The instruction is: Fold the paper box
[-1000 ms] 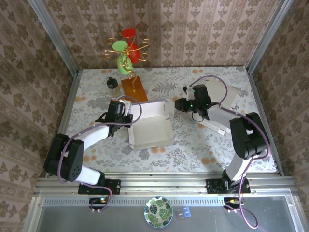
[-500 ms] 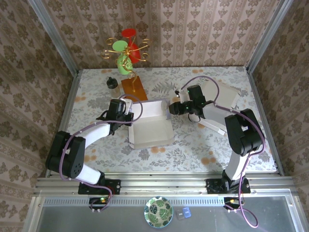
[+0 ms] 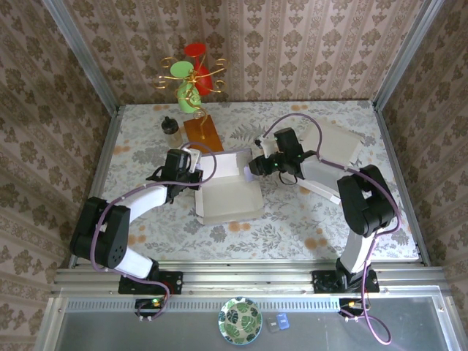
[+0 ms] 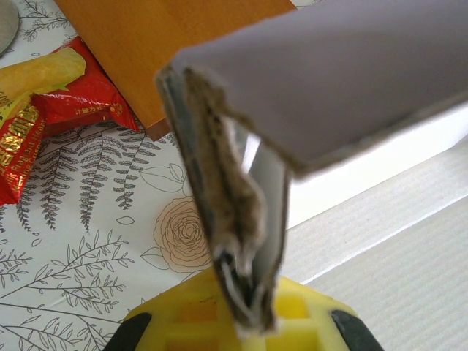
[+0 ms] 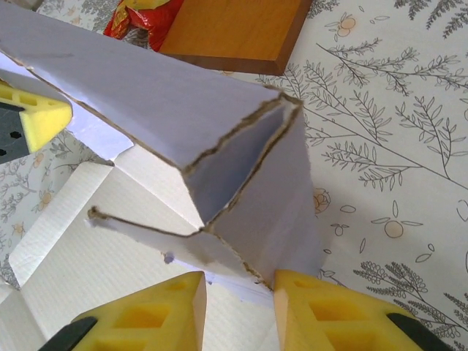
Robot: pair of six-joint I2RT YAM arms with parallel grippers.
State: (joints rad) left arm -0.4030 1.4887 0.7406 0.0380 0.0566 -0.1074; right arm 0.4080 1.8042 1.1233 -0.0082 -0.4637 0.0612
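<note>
Left gripper point(image 4: 252, 322) is clenched on the left wall of the paper box point(image 3: 228, 197), which sits just in front of the wooden board point(image 3: 202, 132). Right gripper point(image 5: 238, 292) straddles the raised back right corner, jaws apart, not yet pinching. Closing off-centre could crush that ragged corner, or shove the box and twist the clamped wall.
</note>
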